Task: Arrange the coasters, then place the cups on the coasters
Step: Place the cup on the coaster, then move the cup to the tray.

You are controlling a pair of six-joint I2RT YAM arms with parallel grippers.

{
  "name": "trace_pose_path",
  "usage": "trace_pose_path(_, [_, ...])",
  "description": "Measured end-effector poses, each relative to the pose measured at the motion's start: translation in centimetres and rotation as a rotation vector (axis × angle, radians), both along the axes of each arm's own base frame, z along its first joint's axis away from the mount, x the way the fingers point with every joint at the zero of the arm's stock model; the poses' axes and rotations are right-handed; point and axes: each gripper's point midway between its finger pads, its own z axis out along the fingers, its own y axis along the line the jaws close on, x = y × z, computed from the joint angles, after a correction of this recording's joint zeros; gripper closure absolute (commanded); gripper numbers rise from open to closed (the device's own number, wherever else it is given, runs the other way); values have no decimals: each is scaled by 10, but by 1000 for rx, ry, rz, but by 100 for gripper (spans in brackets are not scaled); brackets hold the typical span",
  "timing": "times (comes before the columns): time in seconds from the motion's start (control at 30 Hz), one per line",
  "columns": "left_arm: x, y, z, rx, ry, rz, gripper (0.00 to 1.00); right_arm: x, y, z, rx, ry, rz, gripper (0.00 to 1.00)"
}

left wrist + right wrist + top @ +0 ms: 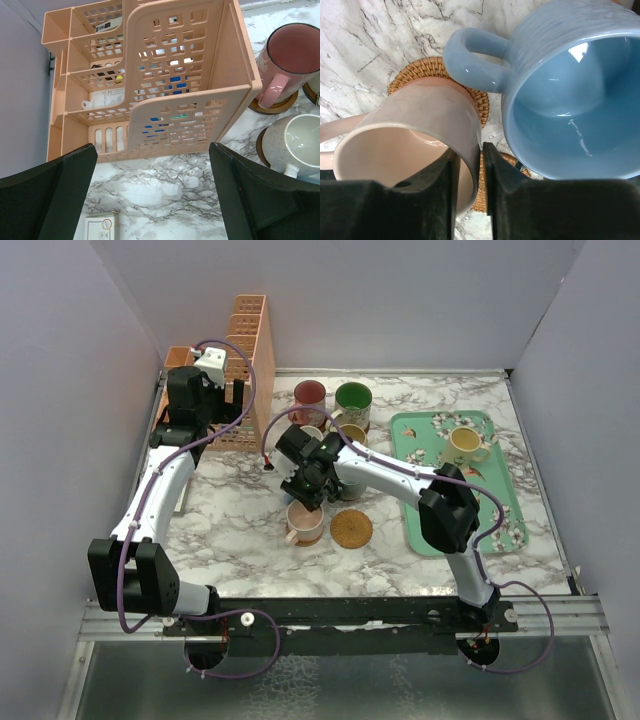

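Pink cup [420,115] sits on a woven coaster [427,70] near the desk's [230,530] middle, with a bare coaster [351,529] just right of it. Right gripper [470,152] straddles the cup's rim, fingers close together; whether they pinch the wall I cannot tell. Blue cup [570,100] stands just beside, far-right. Farther off stand a green cup [353,400] and a red cup [292,55], the red on a coaster. Left gripper [152,147], fingers wide apart and holding nothing, hovers before the organiser [165,75] at far left
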Motion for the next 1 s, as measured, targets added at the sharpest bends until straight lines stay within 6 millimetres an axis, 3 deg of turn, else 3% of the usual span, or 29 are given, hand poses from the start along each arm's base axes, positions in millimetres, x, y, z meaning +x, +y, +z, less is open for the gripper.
trace_pose_path(0.3, [-1, -1, 1, -1, -3, -9, 1, -1, 0, 0, 0, -1, 1, 62])
trace_pose_path(0.43, [-1, -1, 0, 1, -2, -10, 1, 0, 0, 11, 19, -15, 1, 59])
trace_pose_path(0.5, [-1, -1, 0, 2, 0, -11, 1, 1, 1, 22, 39, -35, 6, 58])
trace_pose_path(0.73, [-2, -4, -1, 13, 0, -37, 1, 13, -8, 102, 190, -208, -6, 58])
trace_pose_path(0.77, [-3, -5, 0, 15, -2, -48, 1, 15, -8, 105, 197, -221, -8, 58])
trace_pose_path(0.8, [-3, -7, 0, 17, -5, -64, 1, 18, -14, 120, 223, -247, -21, 58])
trace_pose_path(0.87, [-4, -14, 2, 16, -10, -108, 1, 28, -25, 131, 248, -277, -49, 58])
trace_pose_path(1.0, [-7, -23, 5, 17, -20, -172, 1, 65, -76, 132, 233, -306, -173, 58])
